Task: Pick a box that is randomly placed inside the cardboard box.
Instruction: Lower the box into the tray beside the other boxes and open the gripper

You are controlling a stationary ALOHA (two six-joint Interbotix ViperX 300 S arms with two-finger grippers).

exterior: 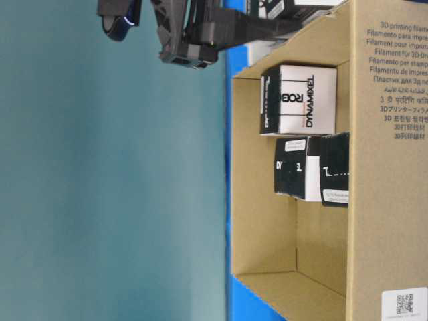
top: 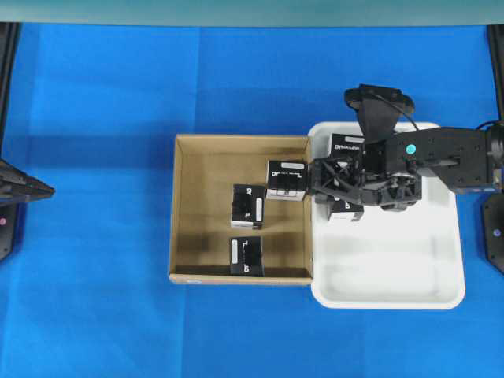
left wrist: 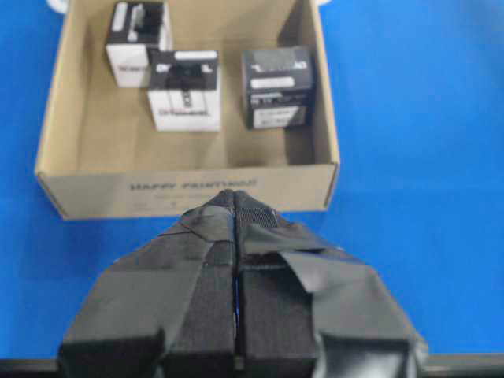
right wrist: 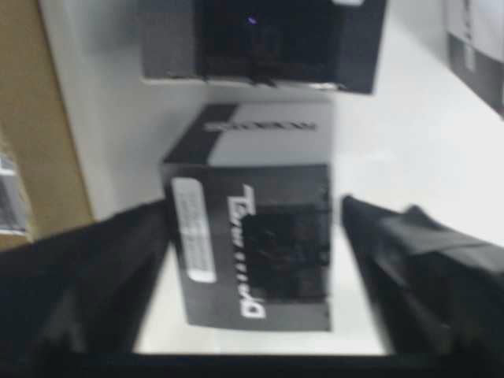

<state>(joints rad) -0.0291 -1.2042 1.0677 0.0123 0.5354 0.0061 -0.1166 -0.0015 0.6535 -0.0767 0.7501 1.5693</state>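
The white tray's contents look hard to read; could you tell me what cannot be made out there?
- Overhead view: the right gripper and its arm cover most of the black cartons in the white tray; their count is unclear.
- Right wrist view: blur makes the small label print on the carton between the fingers unreadable.
- Table-level view: the cardboard box wall hides the tray.

Even, bright light falls from above; the blue counter (top: 102, 157) shows only a soft darker band near the cardboard box (top: 183, 213), whose walls throw faint shadows inward. The white tray (top: 394, 276) looks slightly washed out. The overhead and table-level views are fairly sharp. The right wrist view is heavily blurred at the fingers, small label print smeared; the left wrist view is soft, its near pincer (left wrist: 236, 276) unfocused.
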